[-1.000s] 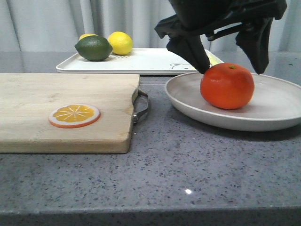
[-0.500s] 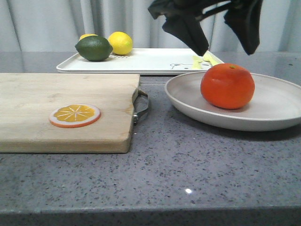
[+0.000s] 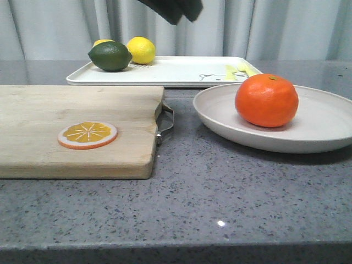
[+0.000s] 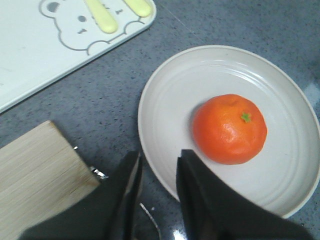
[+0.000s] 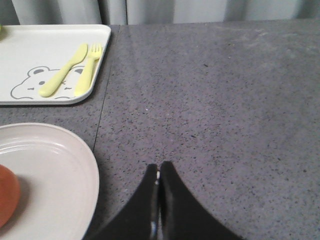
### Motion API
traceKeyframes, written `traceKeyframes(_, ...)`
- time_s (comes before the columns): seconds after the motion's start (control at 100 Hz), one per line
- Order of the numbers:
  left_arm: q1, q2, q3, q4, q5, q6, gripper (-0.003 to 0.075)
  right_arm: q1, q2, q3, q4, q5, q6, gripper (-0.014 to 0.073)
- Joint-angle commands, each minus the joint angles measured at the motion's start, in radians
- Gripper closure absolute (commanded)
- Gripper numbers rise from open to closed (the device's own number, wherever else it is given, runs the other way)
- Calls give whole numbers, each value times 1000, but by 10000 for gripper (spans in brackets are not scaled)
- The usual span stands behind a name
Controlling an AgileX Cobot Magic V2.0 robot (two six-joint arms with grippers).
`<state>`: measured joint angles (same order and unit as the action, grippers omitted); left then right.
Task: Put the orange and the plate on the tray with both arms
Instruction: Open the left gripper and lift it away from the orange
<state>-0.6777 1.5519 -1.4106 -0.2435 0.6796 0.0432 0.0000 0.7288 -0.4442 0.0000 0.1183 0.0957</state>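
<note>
the orange (image 3: pixel 267 100) sat on the plate (image 3: pixel 324 124), near the tray (image 3: pixel 181 71) on the worktop. our left pincer (image 4: pixel 157 172) hung slightly apart, empty; the right pincer (image 5: pixel 159 182) was pressed together. we judged the plate stiff, best gripped by its rim, and the orange likely to roll.

orange (image 3: pixel 267 100) on plate (image 3: pixel 324 124), tray (image 3: pixel 176 71) behind, cutting board (image 3: pixel 77 129) left

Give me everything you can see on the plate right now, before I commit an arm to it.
The plate is round, wide and shallow, matte off-white with a raised rim and faint concentric rings. It sits flat on the grey speckled counter, beside the cutting board and just short of the tray. The orange rests on it, off-centre. No gripper touches it.
</note>
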Motion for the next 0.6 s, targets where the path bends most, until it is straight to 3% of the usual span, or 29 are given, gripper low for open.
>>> traceKeyframes(0.0, 22, -135, 63, -12, -109, 1, 647, 13, 12, -62, -17, -12, 0, 652)
traceKeyframes(0.12, 50, -260, 181, -12, -154, 1, 739, 22, 54, -125, -17, 84, 0, 652)
traceKeyframes(0.5, 104, -596, 482, -12, -174, 1, 739, 53, 260, -397, -12, 437, 0, 647)
traceKeyframes(0.59, 104, -650, 527, -12, -174, -1, 739, 70, 319, -461, 0, 504, 0, 606)
